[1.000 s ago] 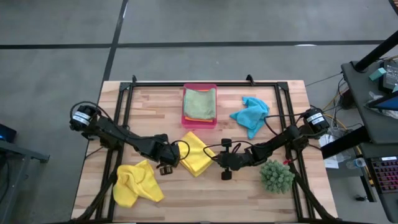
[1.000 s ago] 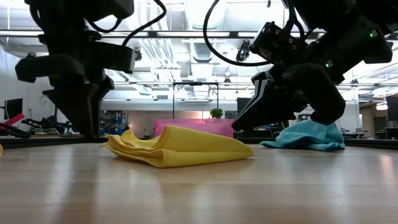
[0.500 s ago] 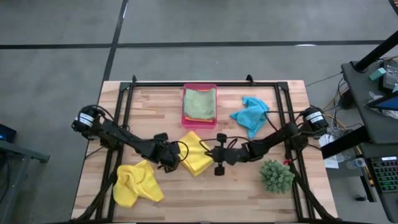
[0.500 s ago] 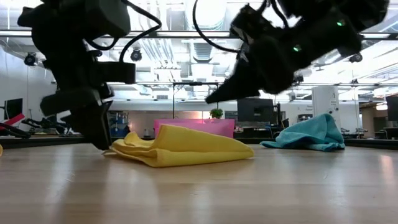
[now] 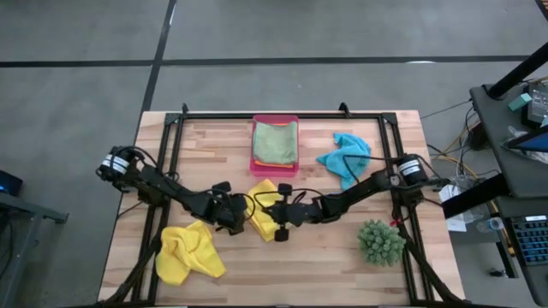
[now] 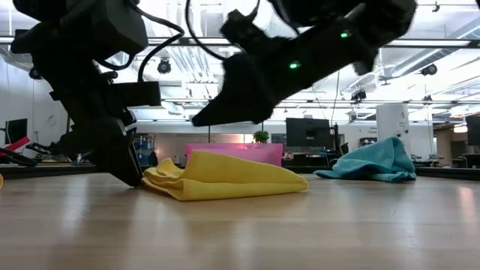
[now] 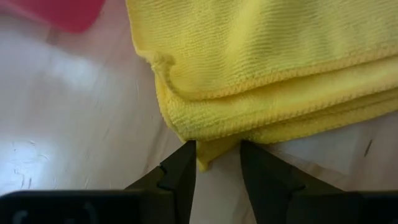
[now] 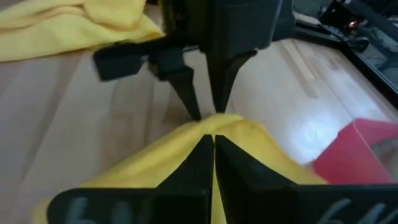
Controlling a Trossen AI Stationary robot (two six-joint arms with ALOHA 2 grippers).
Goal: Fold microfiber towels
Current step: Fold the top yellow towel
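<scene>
Folded yellow towel [image 5: 264, 216] lies near the middle of the tabletop [image 5: 342, 257], just front of the pink tray [image 5: 275, 165] that sits at the middle of the back edge. Left pincer [image 5: 241, 219] is down at the towel's left edge, its fingers [image 7: 180, 174] a narrow way apart with a corner of the cloth lying between their tips; whether they press it cannot be told. Right pincer [image 5: 276, 219] sits over the towel's right side with its fingers [image 8: 199, 155] closed together, holding nothing, raised above the cloth in the low view. A light green towel [image 5: 275, 141] lies flat in the tray, with an orange edge showing under it. A blue towel [image 5: 345, 157] is bunched near the back right corner, and a second, crumpled yellow towel [image 5: 187, 251] lies near the front left corner. A spiky green plant [image 5: 380, 241] stands near the right edge, toward the front.
</scene>
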